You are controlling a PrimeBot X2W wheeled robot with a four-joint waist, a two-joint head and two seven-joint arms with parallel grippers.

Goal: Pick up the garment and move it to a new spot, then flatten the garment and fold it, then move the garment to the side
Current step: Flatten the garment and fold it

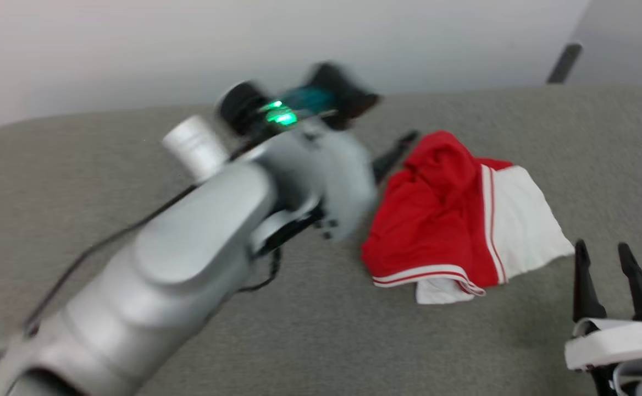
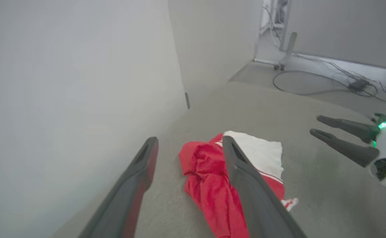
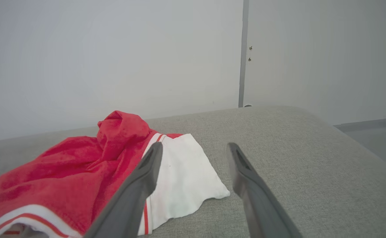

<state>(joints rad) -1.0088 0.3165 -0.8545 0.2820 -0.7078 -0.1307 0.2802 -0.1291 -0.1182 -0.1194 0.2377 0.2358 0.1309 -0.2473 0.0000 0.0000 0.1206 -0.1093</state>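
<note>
With left gripper point(image 2: 189, 139) and right gripper point(image 3: 194, 145) both spread empty, pinch garment point(image 1: 442, 214) deep at raised red fold, lifting clear of grey surface point(image 1: 299, 341).

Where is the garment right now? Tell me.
In the head view the garment lies crumpled on the grey padded surface, right of centre, between the left arm and the right gripper.

**Blurred, covered and cropped in your views**

In your head view the pale grey left forearm point(image 1: 200, 236) is blurred and covers most of the left gripper point(image 1: 400, 146). The lower right corner cuts off the right gripper point(image 1: 601, 247). The crumpled red jersey T-shirt point(image 1: 436, 220) with white sleeves folds over its own front. In both wrist views a dark finger overlaps it and the bottom edge crops it.
</note>
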